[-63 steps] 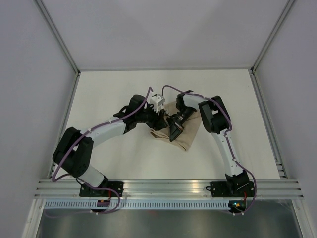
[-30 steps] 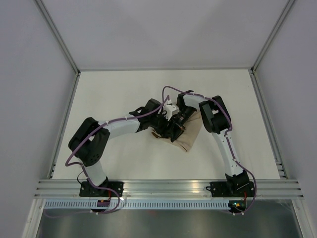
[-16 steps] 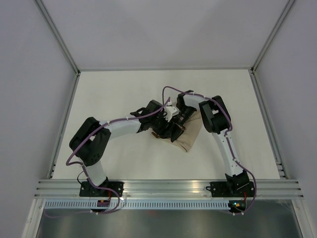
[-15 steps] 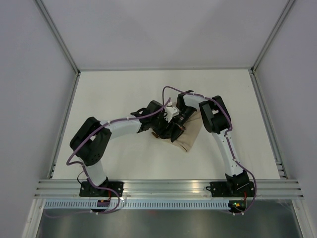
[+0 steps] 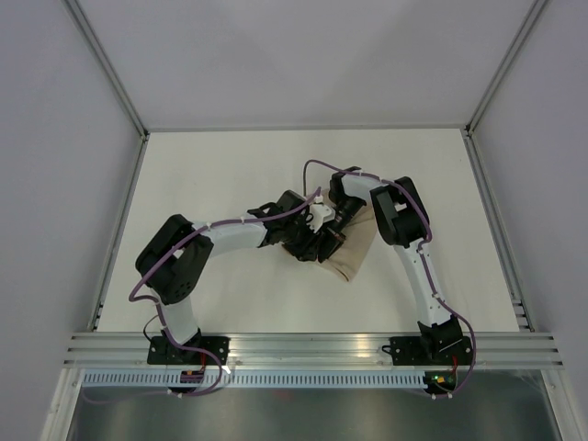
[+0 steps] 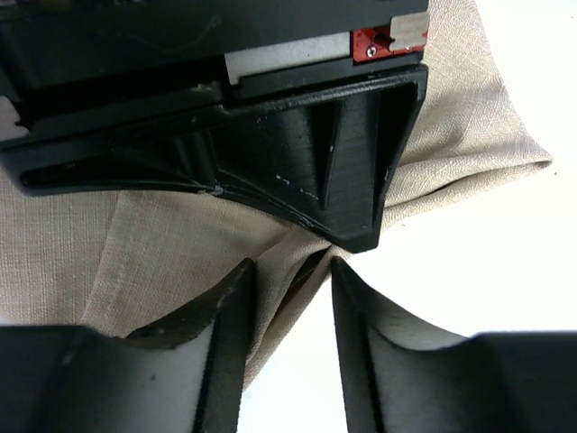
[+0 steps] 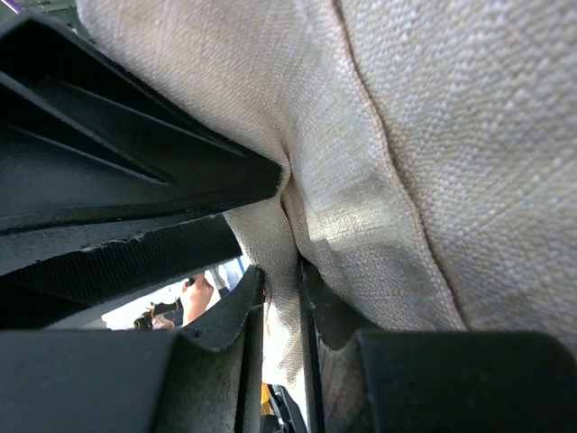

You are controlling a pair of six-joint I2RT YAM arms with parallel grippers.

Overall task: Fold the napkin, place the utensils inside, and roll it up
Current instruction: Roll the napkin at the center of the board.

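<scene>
Pale walls and an aluminium frame close in a white tabletop point(image 5: 211, 165), and the only task item to be seen on it is the napkin point(image 5: 354, 250), lying a little right of centre as a folded, rumpled beige pad with both arms bent inward over its left edge. No utensils show in any view. They may be inside the fold or under the arms, but that cannot be told. The right claw point(image 7: 281, 280) has its jaws drawn nearly together on a thin ridge of cloth that rises between them, so it has the napkin pinched. The hold looks meant to pin the layers so they do not slide apart. The left claw point(image 6: 288, 271) sits directly opposite, tip to tip with the right one. Its jaws stand a little apart, the same creased edge runs into the top of the gap, and bare white tabletop shows between them lower down, so it appears to straddle the fold without clamping it. With the two claws so close on one edge, my reading is that the left is taking a second hold beside the first, so the edge can be carried or turned evenly. The step in hand looks like folding or the start of rolling. With the two sets of fingers crowded together, the main risk is one nudging the cloth out of the other's hold.
</scene>
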